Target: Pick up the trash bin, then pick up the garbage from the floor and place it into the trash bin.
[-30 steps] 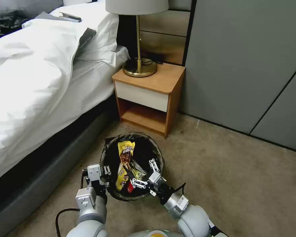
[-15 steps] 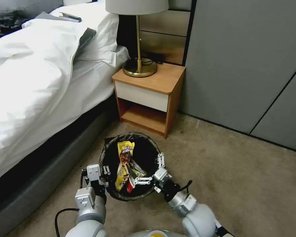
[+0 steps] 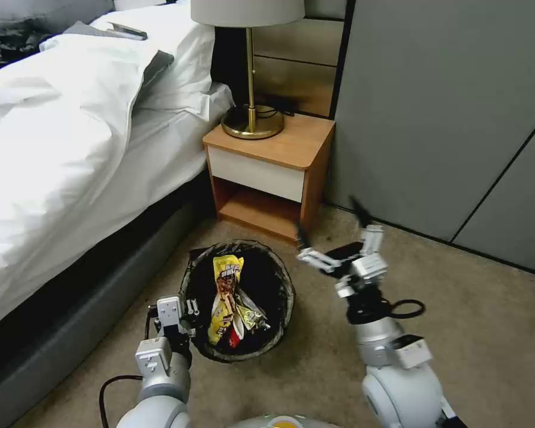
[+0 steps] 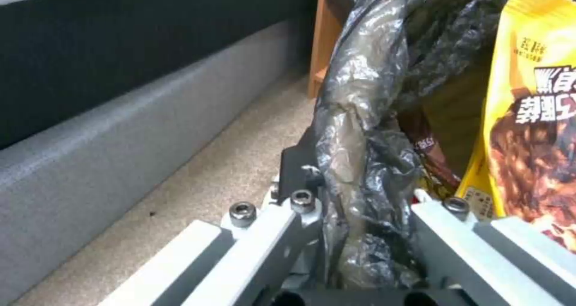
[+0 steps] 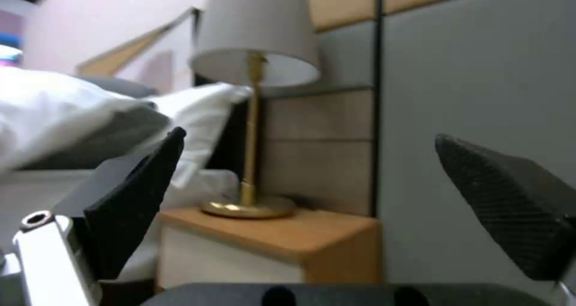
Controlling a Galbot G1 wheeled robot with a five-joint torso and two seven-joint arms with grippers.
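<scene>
1. Right, biggest thing first: the bed [image 3: 71, 137] fills the robot's left side, white duvet and pillows piled on a grey base that runs down to the carpet [image 3: 458, 333].
2. Behind everything stands the grey panelled wall [image 3: 434, 107], with a wooden nightstand [image 3: 267, 172] tucked between it and the bed; a brass lamp [image 3: 251, 77] sits on the nightstand's top.
3. Now the trash bin [image 3: 239, 300]: it's held up off the carpet just in front of the nightstand and close beside the bed base, its crinkled black bag folded over the rim.
4. Inside the bin lies the garbage [image 3: 227, 297]: a tall yellow-brown snack wrapper leaning upright, with smaller red and yellow bits at its foot. The left wrist view shows that yellow wrapper [image 4: 534, 117] right up against the bag.
5. Left end effector [image 3: 181, 312] is at the bin's near-left rim, and it's clamped there: in the left wrist view its two metal fingers [image 4: 264, 243] pinch the bag-covered rim [image 4: 360, 162] between them.
6. Right end effector [image 3: 337, 245] is up in the air, to the right of the bin and well clear of it, pointing toward the nightstand, spread wide and holding nothing. From the right wrist view its black pads [image 5: 138, 198] stand far apart, with the lamp [image 5: 255, 63] framed between them.
</scene>
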